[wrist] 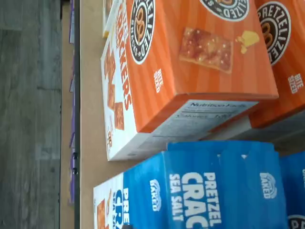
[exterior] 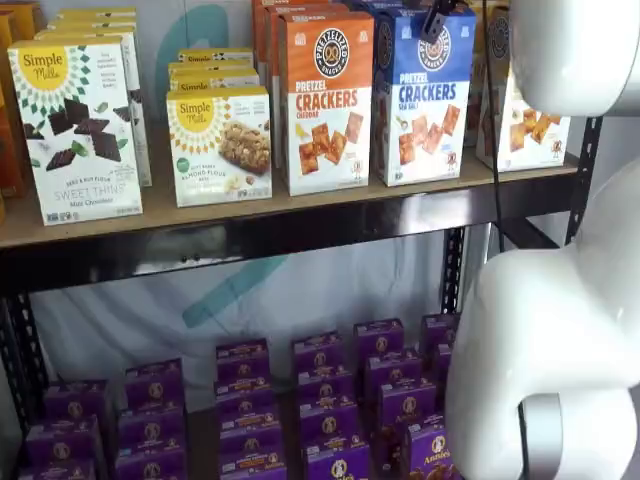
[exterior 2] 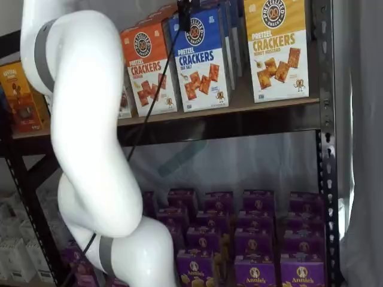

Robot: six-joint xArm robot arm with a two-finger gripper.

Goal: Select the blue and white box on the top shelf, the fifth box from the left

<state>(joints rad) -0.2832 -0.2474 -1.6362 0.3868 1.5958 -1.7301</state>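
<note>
Black gripper (exterior 2: 184, 15) fingers, grip unclear, just above the blue and white box (exterior 2: 200, 63).

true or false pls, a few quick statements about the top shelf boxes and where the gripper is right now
1. The blue and white box stands upright on the top shelf. True.
2. An orange and white box stands right beside it. True.
3. The gripper has lifted the blue box off the shelf. False: the box rests on the board, with the black fingers at its top edge.
4. The purple boxes share the top shelf. False: they sit below it.
5. The yellow-topped box lies flat. False: it stands upright.
</note>
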